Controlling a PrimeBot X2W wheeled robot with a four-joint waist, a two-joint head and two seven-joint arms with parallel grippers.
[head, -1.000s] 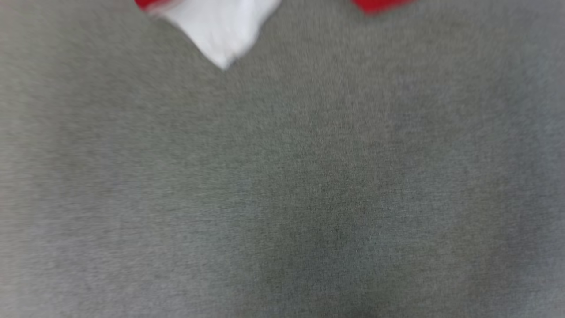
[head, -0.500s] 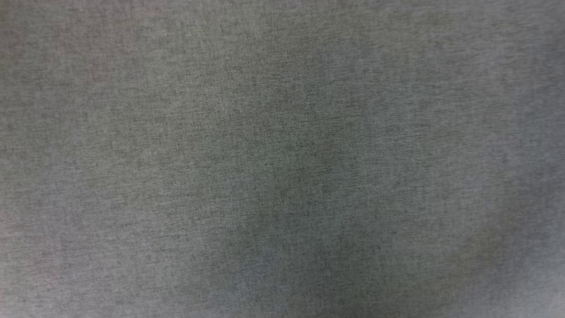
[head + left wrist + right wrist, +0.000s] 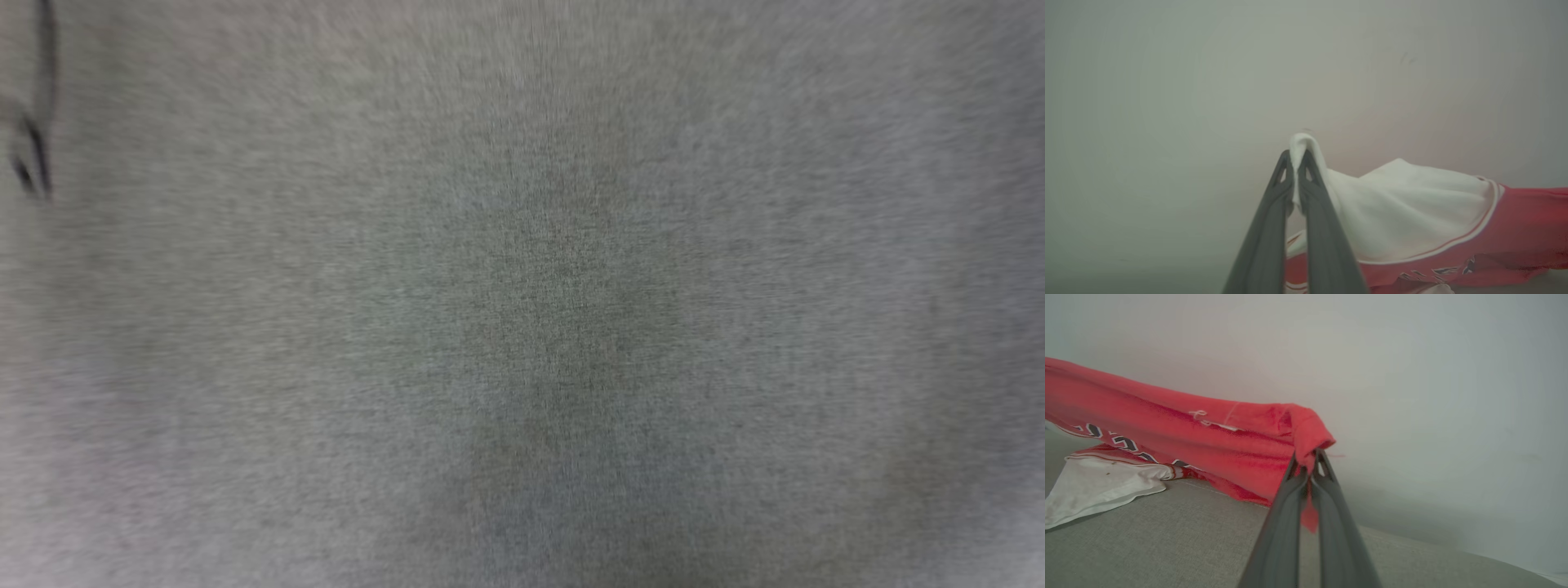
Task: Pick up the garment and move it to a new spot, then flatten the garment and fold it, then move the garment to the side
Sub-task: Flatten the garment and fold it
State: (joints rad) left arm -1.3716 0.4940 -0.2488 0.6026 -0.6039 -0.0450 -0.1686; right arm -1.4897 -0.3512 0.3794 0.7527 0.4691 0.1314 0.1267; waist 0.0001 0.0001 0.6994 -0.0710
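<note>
Jaws: L gripper (image 3: 1295, 157) clenched on white sleeve (image 3: 1412, 212), R gripper (image 3: 1306, 455) clenched on red corner | garment (image 3: 1167, 416) slung btwn both, other sleeve resting on grey surface (image 3: 1167, 539) | chg: head cam swung off sleeve tip seen 1 s ago | likely mid-carry to new spot

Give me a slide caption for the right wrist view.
Right gripper pinches a red fold of the garment above the grey fabric surface.

Head camera looks straight down, close on the grey fabric surface (image 3: 522, 327); both wrist cameras face the shared garment (image 3: 1429, 212) closely, from opposite ends.
</note>
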